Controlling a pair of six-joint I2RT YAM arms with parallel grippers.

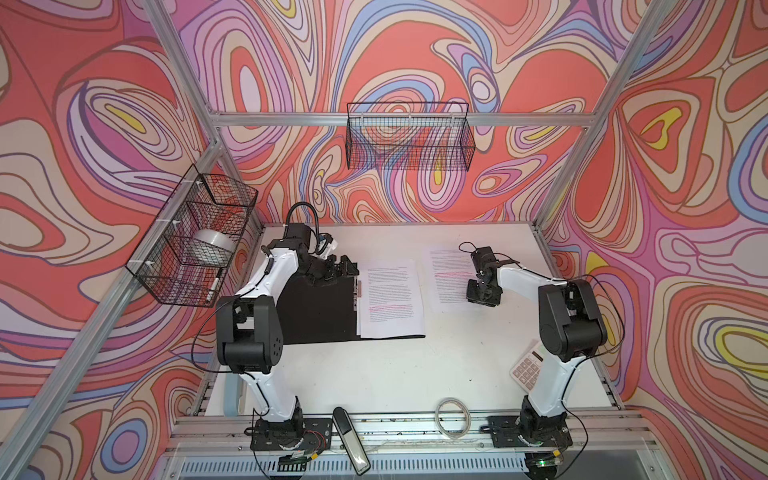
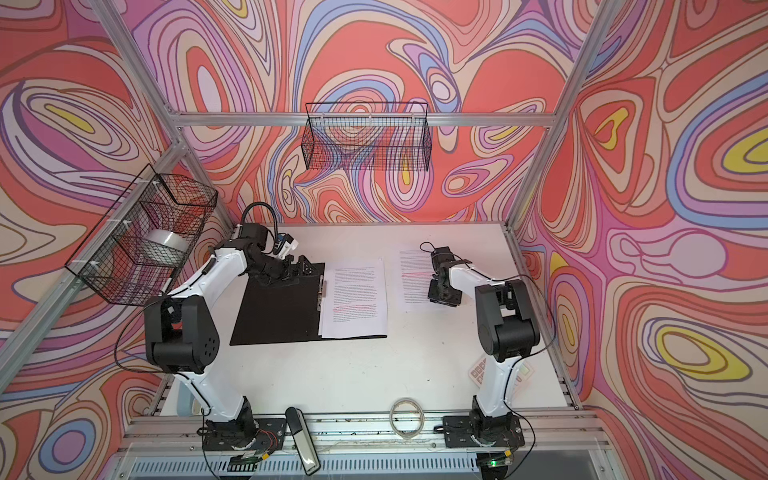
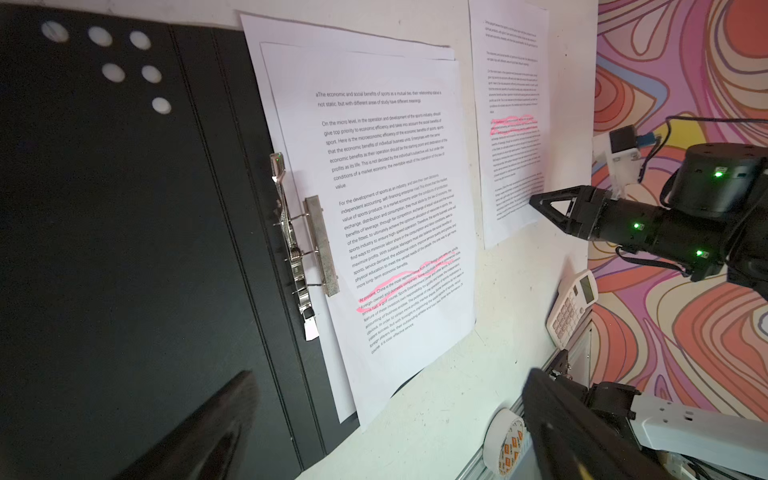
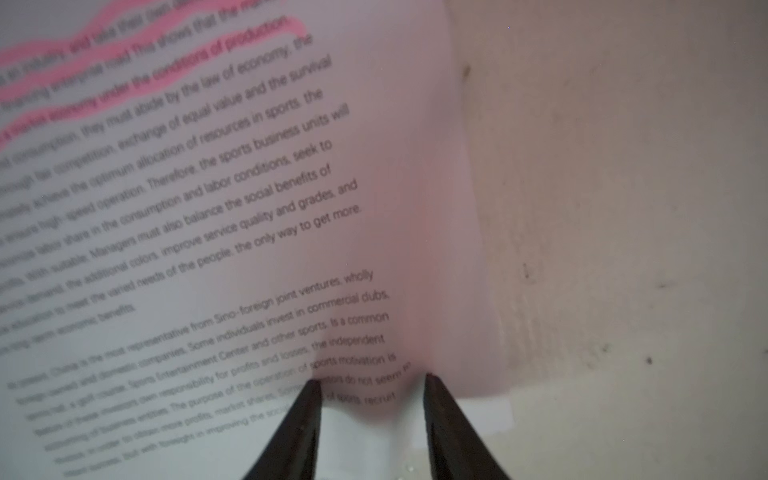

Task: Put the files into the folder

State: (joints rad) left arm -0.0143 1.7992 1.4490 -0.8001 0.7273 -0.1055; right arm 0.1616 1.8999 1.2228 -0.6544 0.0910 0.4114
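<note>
The folder (image 1: 320, 311) lies open on the table, black inside, its metal clip (image 3: 320, 245) at the spine. A stack of files (image 1: 390, 299) rests on its right half, the top sheet marked with a pink line. One more file (image 1: 449, 274) lies on the bare table to the right. My right gripper (image 1: 482, 295) points down on that sheet near its right edge. In the right wrist view its fingertips (image 4: 430, 380) stand a little apart on the paper (image 4: 208, 208), which humps up between them. My left gripper (image 1: 332, 270) hovers wide open over the folder's far left part, holding nothing.
A white calculator (image 1: 528, 365) lies by the right arm's base. A roll of tape and a black-and-silver tool (image 1: 351, 440) sit on the front rail. Wire baskets hang on the left wall (image 1: 195, 237) and the back wall (image 1: 409, 137).
</note>
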